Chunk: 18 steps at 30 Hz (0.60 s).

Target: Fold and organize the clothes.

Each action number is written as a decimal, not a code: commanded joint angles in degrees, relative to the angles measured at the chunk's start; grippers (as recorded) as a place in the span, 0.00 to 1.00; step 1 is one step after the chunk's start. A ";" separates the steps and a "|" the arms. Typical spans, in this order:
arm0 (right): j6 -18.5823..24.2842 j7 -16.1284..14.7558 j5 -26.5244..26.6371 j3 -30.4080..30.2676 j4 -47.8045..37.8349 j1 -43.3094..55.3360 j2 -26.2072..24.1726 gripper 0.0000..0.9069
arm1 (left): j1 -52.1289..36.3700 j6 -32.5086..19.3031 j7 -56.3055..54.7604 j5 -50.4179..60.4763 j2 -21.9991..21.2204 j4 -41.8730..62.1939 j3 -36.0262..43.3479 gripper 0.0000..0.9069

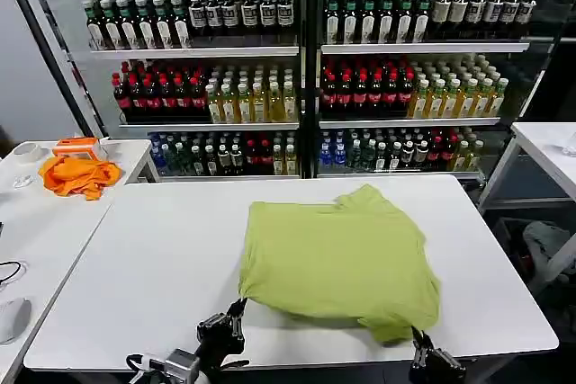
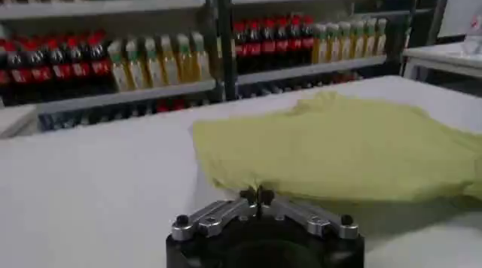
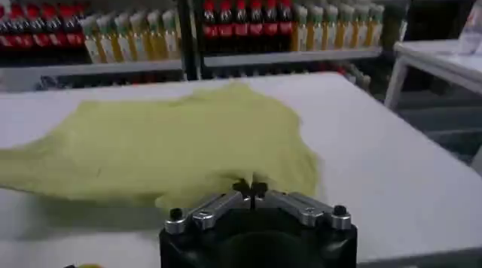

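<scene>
On the white table [image 1: 144, 258] before me lay the lime T-shirt [image 1: 337, 258], folded into a rough rectangle a little toward three o'clock of the table's middle, one sleeve poking out at twelve o'clock toward the drink shelves [image 1: 306, 69]. My left gripper [image 1: 236, 312] sat at the shirt's seven o'clock corner, at the near table edge; in my left wrist view its fingertips [image 2: 257, 194] met, pressed together right at the hem of the cloth, though I could not tell whether any fabric was pinched between them. My right gripper [image 1: 417, 341] was at the shirt's five o'clock corner, and in my right wrist view its fingertips [image 3: 250, 190] were likewise closed tight against the shirt's edge. An orange cloth [image 1: 79, 175] lay crumpled on the side table [image 1: 45, 222] at my ten o'clock, well apart from the shirt.
</scene>
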 commanded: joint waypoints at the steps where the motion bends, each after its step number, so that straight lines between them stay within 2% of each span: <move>1: -0.32 -0.14 3.36 3.24 -3.28 6.95 -5.53 0.00 | -0.21 -0.36 0.20 -0.26 2.16 -2.29 -1.06 0.02; 9: -1.22 -0.11 6.27 0.34 -14.32 18.70 -9.86 0.00 | -8.31 -0.34 1.50 -0.97 3.44 7.42 1.85 0.02; 18: -1.59 -0.40 7.21 -3.27 -23.23 29.15 -12.93 0.00 | -18.91 -0.28 1.67 -1.82 2.38 18.06 5.89 0.02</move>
